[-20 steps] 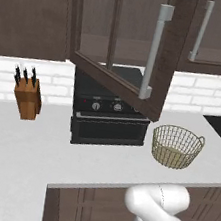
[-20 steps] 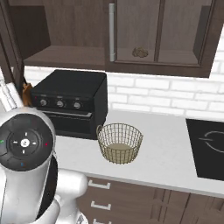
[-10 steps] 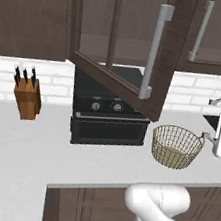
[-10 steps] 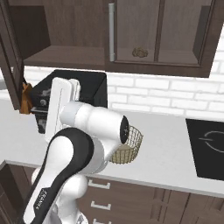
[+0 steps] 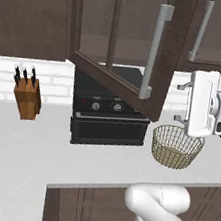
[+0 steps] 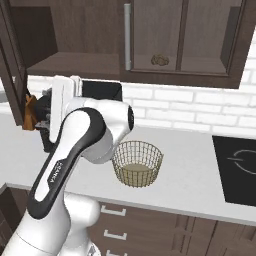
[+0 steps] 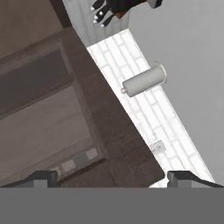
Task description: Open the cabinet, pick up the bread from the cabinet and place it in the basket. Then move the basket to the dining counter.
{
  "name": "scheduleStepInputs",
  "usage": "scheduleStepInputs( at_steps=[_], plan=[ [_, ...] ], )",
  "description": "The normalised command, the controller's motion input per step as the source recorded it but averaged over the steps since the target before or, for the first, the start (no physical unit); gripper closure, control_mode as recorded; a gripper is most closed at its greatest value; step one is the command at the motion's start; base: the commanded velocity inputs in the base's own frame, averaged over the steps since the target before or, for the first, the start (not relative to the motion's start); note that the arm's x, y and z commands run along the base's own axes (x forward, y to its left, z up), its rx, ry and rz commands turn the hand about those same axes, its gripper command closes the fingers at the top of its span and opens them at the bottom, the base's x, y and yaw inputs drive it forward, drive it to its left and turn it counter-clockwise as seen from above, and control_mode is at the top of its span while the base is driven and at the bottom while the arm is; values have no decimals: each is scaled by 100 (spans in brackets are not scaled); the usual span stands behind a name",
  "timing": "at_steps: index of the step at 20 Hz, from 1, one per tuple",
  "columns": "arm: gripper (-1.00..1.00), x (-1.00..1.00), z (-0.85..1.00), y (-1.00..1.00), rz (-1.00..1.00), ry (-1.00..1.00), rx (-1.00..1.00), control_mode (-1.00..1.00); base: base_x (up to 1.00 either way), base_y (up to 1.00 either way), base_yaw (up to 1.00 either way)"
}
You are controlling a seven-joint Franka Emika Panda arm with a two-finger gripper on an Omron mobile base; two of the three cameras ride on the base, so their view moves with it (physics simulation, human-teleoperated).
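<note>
The dark brown cabinet (image 6: 95,30) hangs over the worktop, and its left door (image 5: 170,66) is swung out toward me. The small brown bread (image 6: 160,60) lies on the shelf inside, just right of a grey bar handle (image 6: 127,37). Below, the tan mesh basket (image 5: 177,146) (image 6: 137,162) stands empty on the white worktop. My gripper (image 5: 180,102) (image 6: 46,107) hangs open above and beside the basket, at the height of the cabinet's lower edge, pointing left and holding nothing. In the hand view the gripper (image 7: 111,177) faces the open cabinet door. The dining counter is out of view.
A black countertop oven (image 5: 109,117) stands left of the basket, with a wooden knife block (image 5: 26,96) further left. A black cooktop (image 6: 240,165) lies at the right. A paper towel roll (image 7: 144,81) stands on the worktop by the brick backsplash. The open door juts out over the oven.
The arm has swung up from below. Its hand came in from the right and now hangs by the basket near the open door. The jaws stayed open; nothing else moved.
</note>
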Motion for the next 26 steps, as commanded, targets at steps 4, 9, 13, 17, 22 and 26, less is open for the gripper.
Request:
scheduleStepInputs(
  at_steps=[4,9,13,17,22,26],
  plan=[
    [-100,62,0,100,4,0,0,-100,0,0,0],
    [-100,34,1,98,3,0,-3,-100,0,0,0],
    [-100,6,0,98,0,0,-16,-100,0,0,0],
    [-100,2,0,83,0,-2,-24,-100,0,0,0],
    [-100,4,0,66,0,-4,-22,-100,0,0,0],
    [-100,8,0,14,1,0,-3,-100,0,0,0]
  ],
)
